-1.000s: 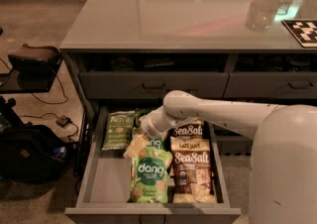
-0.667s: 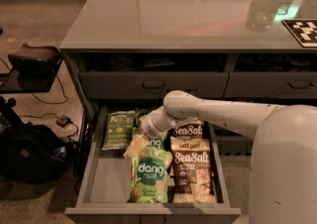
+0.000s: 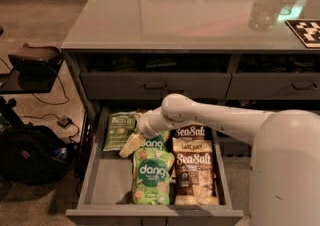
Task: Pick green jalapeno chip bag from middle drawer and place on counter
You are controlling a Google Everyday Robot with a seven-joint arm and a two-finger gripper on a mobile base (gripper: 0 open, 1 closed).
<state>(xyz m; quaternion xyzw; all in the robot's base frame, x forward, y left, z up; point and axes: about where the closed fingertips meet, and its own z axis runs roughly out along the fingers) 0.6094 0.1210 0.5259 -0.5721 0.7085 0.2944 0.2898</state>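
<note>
The open middle drawer sits below the counter. The green jalapeno chip bag lies flat in the drawer's back left corner. My gripper reaches down into the drawer from the right. It hangs just right of the bag's lower right corner, over the top of a bright green "dang" bag. My white arm hides the drawer's back middle.
Brown "Sea Salt" bags fill the drawer's right side. A shut upper drawer is above. On the counter's far right are a dark container and a checkered tag. A black bag and cables lie on the floor at left.
My arm and gripper have shifted slightly left, toward the green jalapeno chip bag. The bags have not moved.
</note>
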